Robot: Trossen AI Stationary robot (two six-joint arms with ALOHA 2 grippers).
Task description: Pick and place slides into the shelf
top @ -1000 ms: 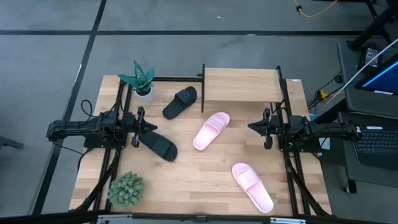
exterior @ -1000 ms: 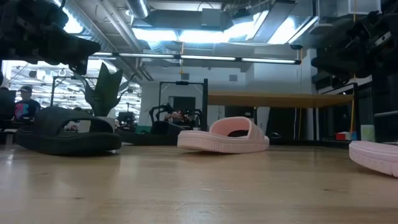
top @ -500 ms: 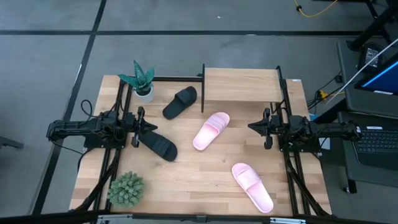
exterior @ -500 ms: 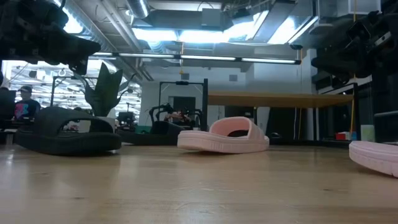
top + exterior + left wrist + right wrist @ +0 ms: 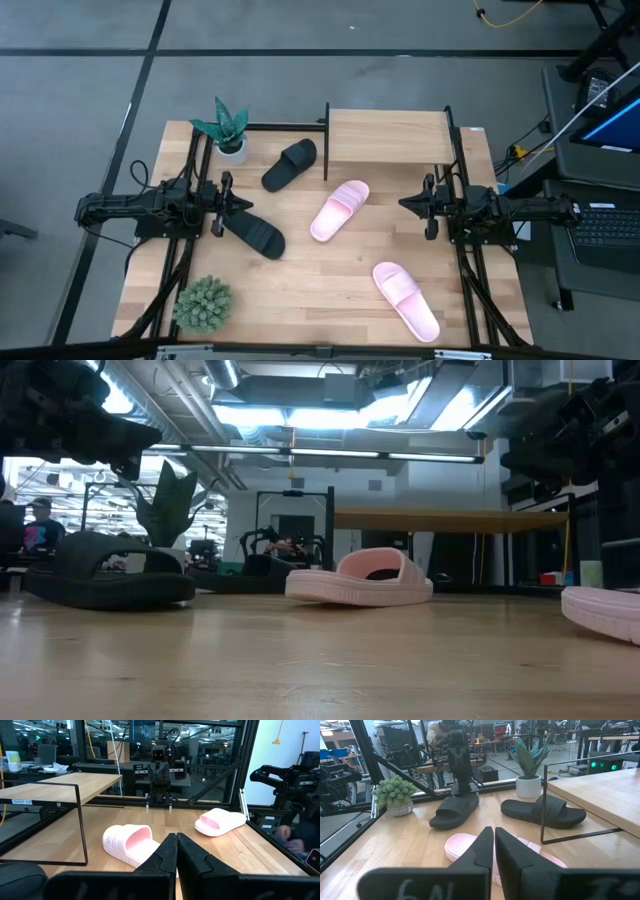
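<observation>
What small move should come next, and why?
Probably open the right gripper and reach toward the nearer pink slide: all four slides lie on the table, the shelf holds none, and both grippers, left too, are shut and empty.

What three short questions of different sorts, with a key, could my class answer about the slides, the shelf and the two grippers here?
1. True or false: a slide already lies on the shelf.
2. How many slides lie on the table?
3. Multiple choice: the left gripper is (a) holding a black slide, (b) shut and holding nothing, (c) wide open.

Key:
1. False; the shelf is bare.
2. Four: a black slide beside the shelf, another black slide near the left gripper, a pink slide in the middle, a second pink slide near the front. The right gripper is shut too.
3. (b)
</observation>
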